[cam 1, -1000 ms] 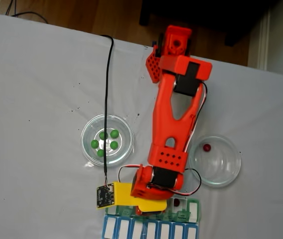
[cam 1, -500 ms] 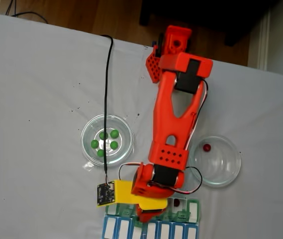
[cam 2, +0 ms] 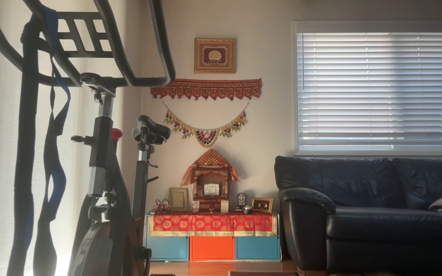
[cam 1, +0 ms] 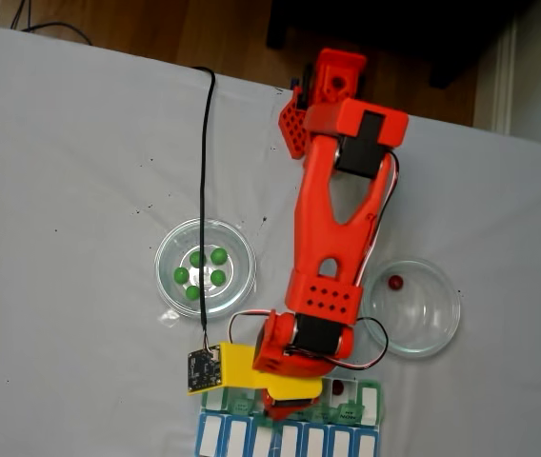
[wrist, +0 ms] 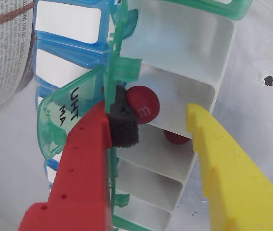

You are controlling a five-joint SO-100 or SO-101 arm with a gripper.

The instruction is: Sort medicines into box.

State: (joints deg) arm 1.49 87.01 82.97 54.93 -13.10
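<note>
The claw (wrist: 148, 118) gapes apart over the ribbed translucent green box (wrist: 184, 86); a glossy round red pill (wrist: 143, 104) touches its foam pad, arm barely shifted

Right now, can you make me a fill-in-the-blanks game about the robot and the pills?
1. The dish on the left in the fixed view holds ___ green pills.
2. The dish on the right in that view holds one ___ pill.
3. In the wrist view, the gripper is ___, with a red pill beside its black pad.
4. The gripper is over the ___ box.

Missing words: five; red; open; green
</note>
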